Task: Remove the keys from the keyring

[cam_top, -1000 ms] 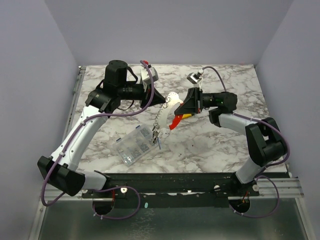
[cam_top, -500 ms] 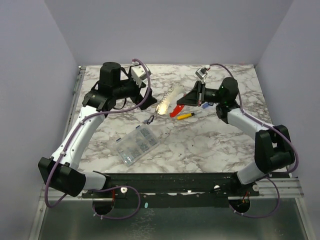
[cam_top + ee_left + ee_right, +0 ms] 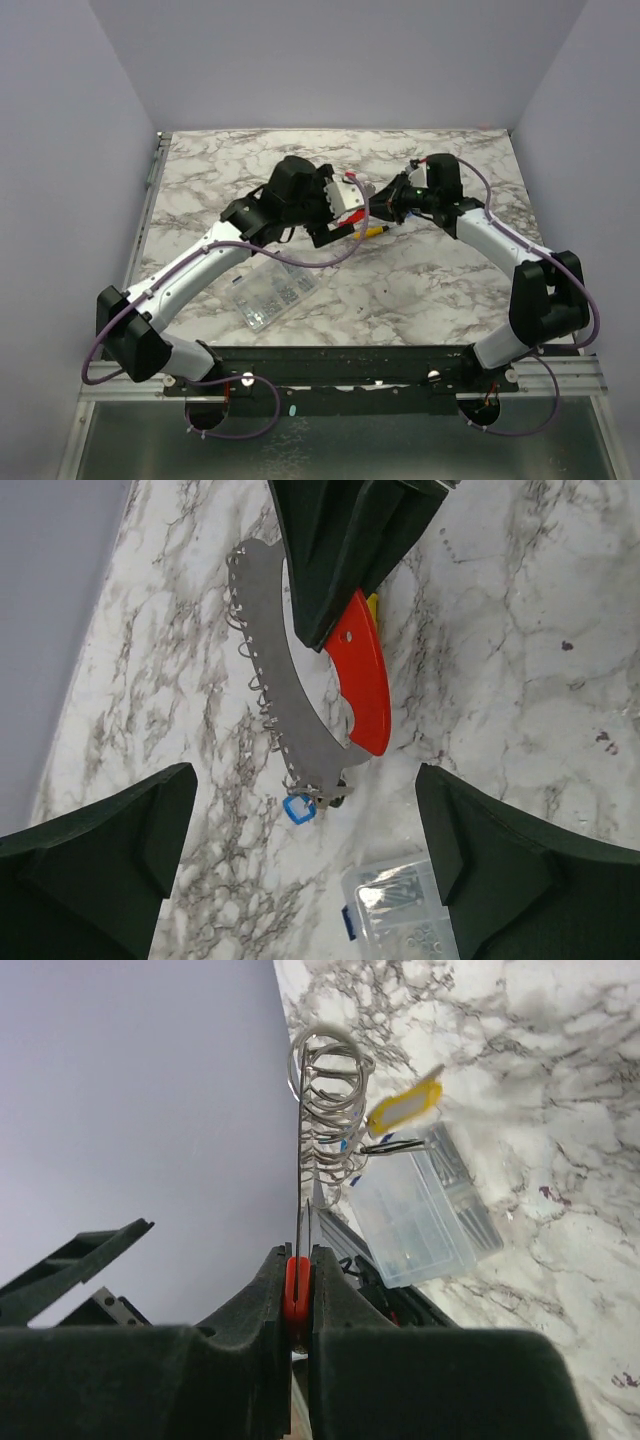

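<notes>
The keyring is a grey curved metal plate (image 3: 285, 680) with wire rings along its edge, joined to a red curved band (image 3: 365, 685). My right gripper (image 3: 298, 1260) is shut on the red band and holds the keyring above the table; its dark fingers (image 3: 345, 550) show at the top of the left wrist view. A blue-tagged key (image 3: 296, 809) hangs from the plate's lower end. A yellow-tagged key (image 3: 404, 1108) hangs from the rings. My left gripper (image 3: 305, 785) stands wide open just above the keyring, touching nothing.
A clear plastic compartment box (image 3: 272, 292) of small parts lies on the marble table (image 3: 430, 290) in front of the grippers. A yellow-handled screwdriver (image 3: 372, 231) lies under the two grippers. Both arms meet at the table's middle.
My left arm came down and turned, and its gripper has opened wide. My right gripper stays shut on the keyring, now a little further right.
</notes>
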You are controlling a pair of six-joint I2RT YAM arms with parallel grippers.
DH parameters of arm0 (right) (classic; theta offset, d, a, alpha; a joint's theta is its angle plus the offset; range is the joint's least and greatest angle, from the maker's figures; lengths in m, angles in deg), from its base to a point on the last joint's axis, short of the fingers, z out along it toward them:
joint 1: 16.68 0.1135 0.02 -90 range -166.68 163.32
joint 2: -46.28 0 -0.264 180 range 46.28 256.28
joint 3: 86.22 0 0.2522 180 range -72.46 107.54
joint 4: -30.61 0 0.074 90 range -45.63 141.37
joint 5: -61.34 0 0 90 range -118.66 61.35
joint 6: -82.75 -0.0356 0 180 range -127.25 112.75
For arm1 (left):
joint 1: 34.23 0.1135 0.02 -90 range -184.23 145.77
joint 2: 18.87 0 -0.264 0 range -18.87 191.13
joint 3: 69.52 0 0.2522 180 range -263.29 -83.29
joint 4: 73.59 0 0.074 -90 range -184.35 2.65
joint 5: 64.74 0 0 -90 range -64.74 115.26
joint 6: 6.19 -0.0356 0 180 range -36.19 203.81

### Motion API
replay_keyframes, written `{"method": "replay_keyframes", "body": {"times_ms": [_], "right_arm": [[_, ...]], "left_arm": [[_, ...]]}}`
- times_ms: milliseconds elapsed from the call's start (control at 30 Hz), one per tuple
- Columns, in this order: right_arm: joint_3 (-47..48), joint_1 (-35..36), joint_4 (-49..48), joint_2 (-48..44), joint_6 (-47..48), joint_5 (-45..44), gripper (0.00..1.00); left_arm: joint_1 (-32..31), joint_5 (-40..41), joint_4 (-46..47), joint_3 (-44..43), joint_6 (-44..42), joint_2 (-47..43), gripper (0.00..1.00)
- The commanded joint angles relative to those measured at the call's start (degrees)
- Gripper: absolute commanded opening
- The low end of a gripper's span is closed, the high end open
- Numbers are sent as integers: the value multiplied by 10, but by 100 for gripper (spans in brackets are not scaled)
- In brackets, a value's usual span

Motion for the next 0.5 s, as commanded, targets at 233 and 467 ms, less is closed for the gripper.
{"method": "replay_keyframes", "body": {"times_ms": [233, 467], "right_arm": [[-56, 1, -33, -18, -121, 2, 1], [-79, 1, -54, -26, -160, 8, 1]], "left_arm": [[-133, 272, 79, 24, -145, 62, 93], [-173, 368, 125, 52, -192, 93, 72]]}}
